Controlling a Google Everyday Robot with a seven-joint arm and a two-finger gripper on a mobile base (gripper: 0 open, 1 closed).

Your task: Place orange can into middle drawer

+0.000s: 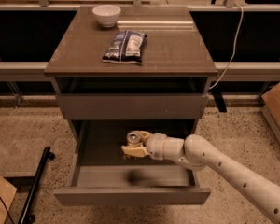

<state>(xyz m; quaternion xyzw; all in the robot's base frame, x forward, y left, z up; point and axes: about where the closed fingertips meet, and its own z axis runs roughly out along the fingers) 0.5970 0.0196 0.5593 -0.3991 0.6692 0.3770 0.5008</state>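
One orange can gripped by pincer above open middle drawer floor.

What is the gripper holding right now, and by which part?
The gripper holds the orange can by its side, below the silver top, over the open middle drawer.

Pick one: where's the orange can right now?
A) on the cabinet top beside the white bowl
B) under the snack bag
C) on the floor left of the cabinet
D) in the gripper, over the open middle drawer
D: the gripper has its fingers closed on the orange can inside the open middle drawer, with a shadow on the drawer floor below it.
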